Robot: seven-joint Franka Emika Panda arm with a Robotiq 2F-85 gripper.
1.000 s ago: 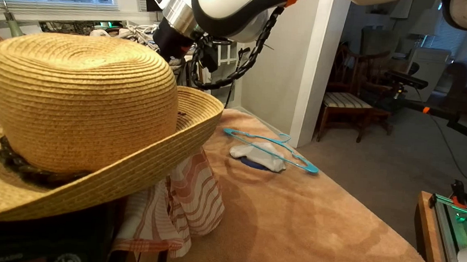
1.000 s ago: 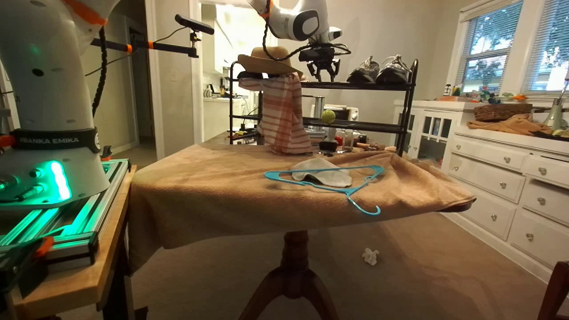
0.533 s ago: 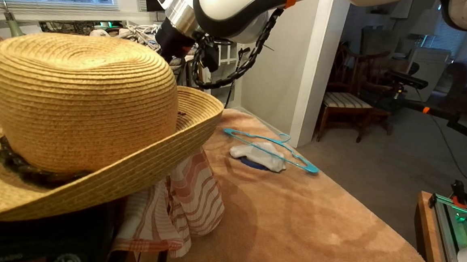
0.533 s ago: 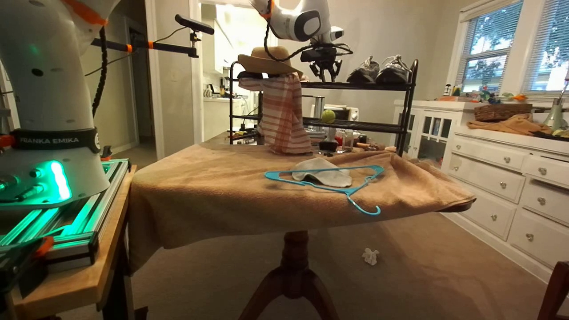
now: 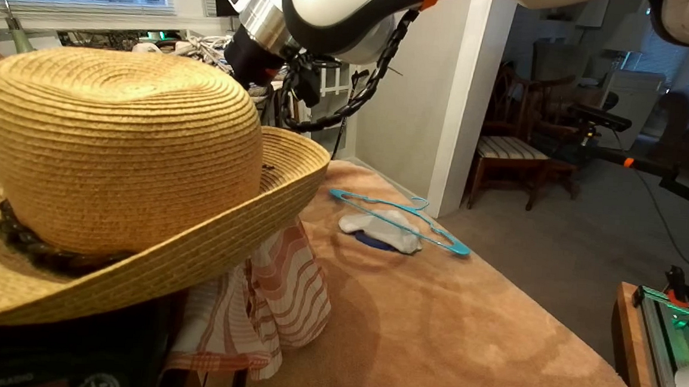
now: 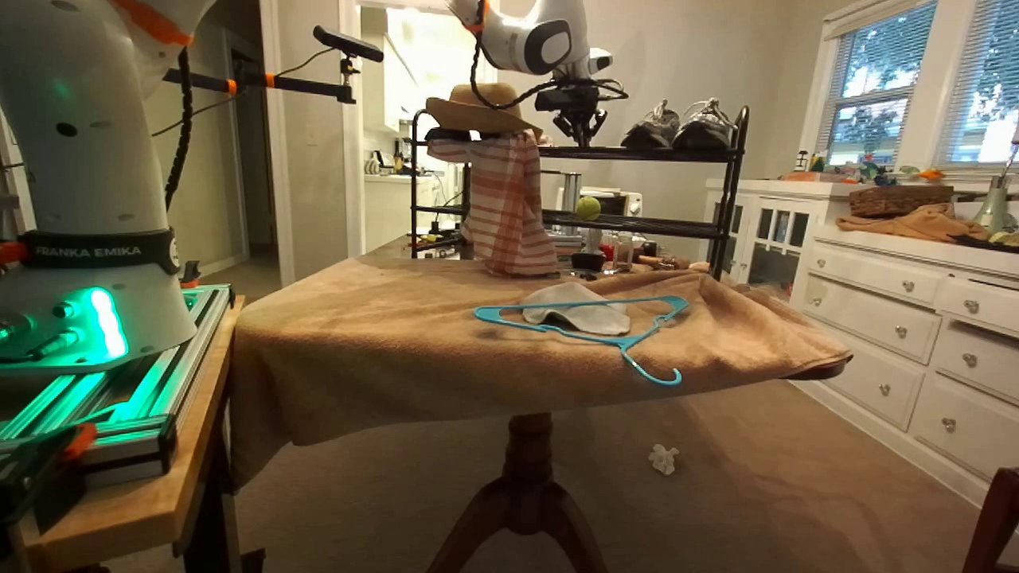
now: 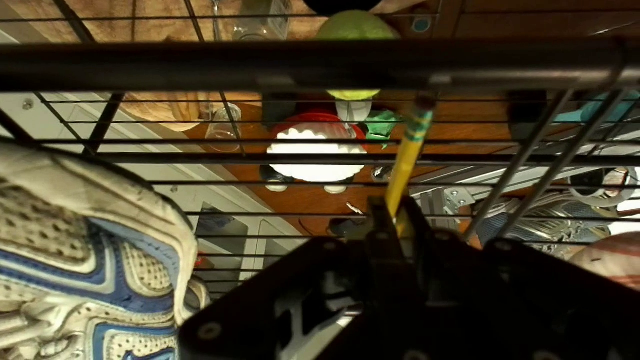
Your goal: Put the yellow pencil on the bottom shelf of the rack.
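Observation:
The yellow pencil (image 7: 400, 177) stands out from between my fingertips in the wrist view, its green-banded eraser end pointing away toward a thick dark bar of the rack (image 7: 200, 67). My gripper (image 7: 393, 205) is shut on its other end. In an exterior view the gripper (image 6: 583, 140) hangs at the rack's top shelf (image 6: 637, 153), between the hat and the shoes. Below it runs the rack's lower shelf (image 6: 677, 229), the lowest one that shows. The pencil cannot be made out in either exterior view, and the hat hides my fingers in an exterior view.
A straw hat (image 6: 479, 107) and a striped towel (image 6: 509, 207) occupy one end of the rack, dark shoes (image 6: 705, 129) the other. One shoe (image 7: 100, 200) lies close beside the gripper. A tennis ball (image 6: 587, 208) sits at the lower shelf. A blue hanger (image 6: 661, 374) lies on the covered table.
My gripper's fingers, spread apart a second ago, have come together on the pencil. The arm has shifted only very slightly, and the hat, shoes and hanger stay where they were.

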